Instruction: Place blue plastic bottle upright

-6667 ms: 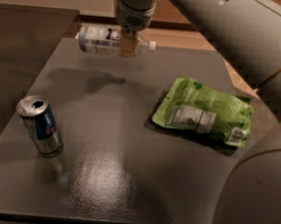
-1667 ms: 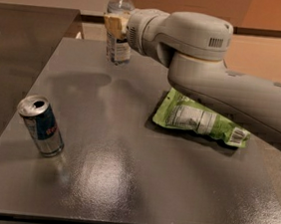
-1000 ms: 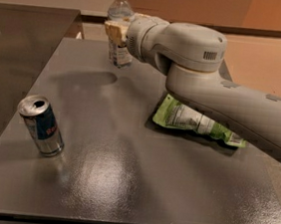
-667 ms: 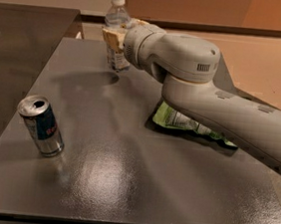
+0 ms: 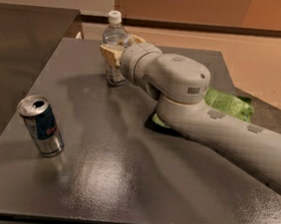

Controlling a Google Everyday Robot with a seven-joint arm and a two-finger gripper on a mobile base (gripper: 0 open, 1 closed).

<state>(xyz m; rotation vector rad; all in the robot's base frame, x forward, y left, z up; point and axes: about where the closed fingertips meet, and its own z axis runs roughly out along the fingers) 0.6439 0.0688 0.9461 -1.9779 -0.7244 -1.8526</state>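
Small clear bluish plastic bottle [image 5: 116, 31] with white cap stands upright near far edge of dark grey table [image 5: 123, 182]. Gripper [image 5: 117, 52] clasps its middle. Your remaining steps, likely: release, back away.

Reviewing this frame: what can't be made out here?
Camera view:
- blue plastic bottle: label hidden by the gripper, which sits at its middle.
- green bag: mostly covered by the arm.
- can: its back faces away from the camera.

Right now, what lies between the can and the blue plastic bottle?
Only bare tabletop, in the camera view. The gripper is at the blue plastic bottle, not the can.
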